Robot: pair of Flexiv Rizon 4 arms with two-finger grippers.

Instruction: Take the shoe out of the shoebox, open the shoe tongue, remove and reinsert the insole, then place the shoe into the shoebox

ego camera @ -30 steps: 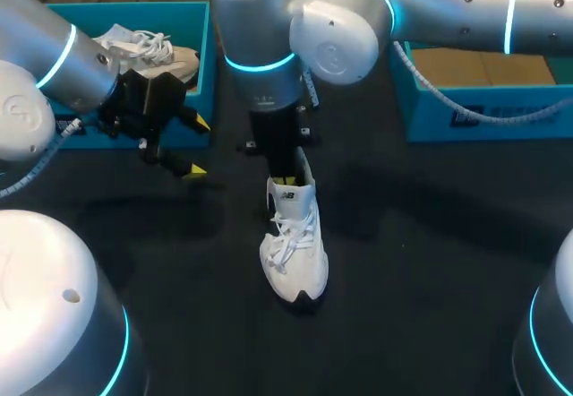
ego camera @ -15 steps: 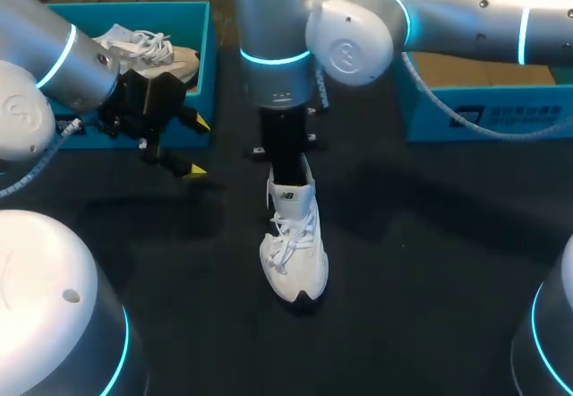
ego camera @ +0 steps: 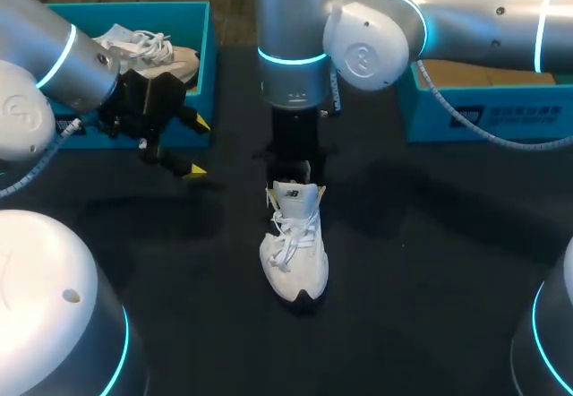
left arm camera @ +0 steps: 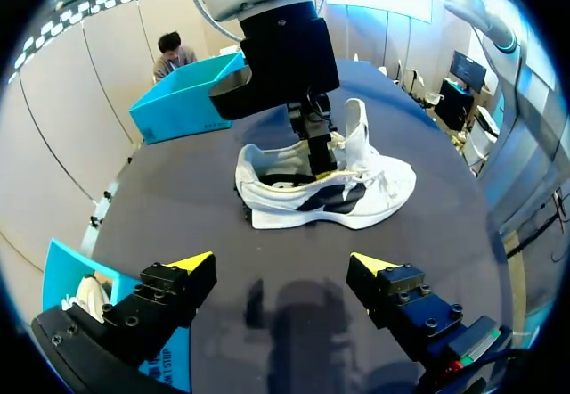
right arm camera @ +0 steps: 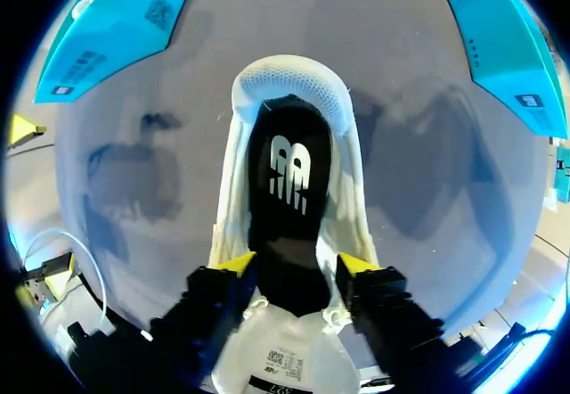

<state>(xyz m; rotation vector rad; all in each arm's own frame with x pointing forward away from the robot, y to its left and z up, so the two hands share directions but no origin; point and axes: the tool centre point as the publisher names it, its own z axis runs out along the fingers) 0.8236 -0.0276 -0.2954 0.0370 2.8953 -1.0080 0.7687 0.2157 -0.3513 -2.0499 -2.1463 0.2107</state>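
Head view: over the dark table, the right arm has shifted toward the right. The shoe lies at centre, its long axis up-down and its toe toward the bottom edge. The upper-left shoebox holds a second shoe.

Left wrist view: the left gripper is spread wide, with the shoe ahead, side-on.

Right wrist view: the right gripper has its fingers apart over the shoe's opening, with the black insole inside.

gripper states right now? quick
Left gripper: open, empty.
Right gripper: down at the shoe opening; opening, empty.
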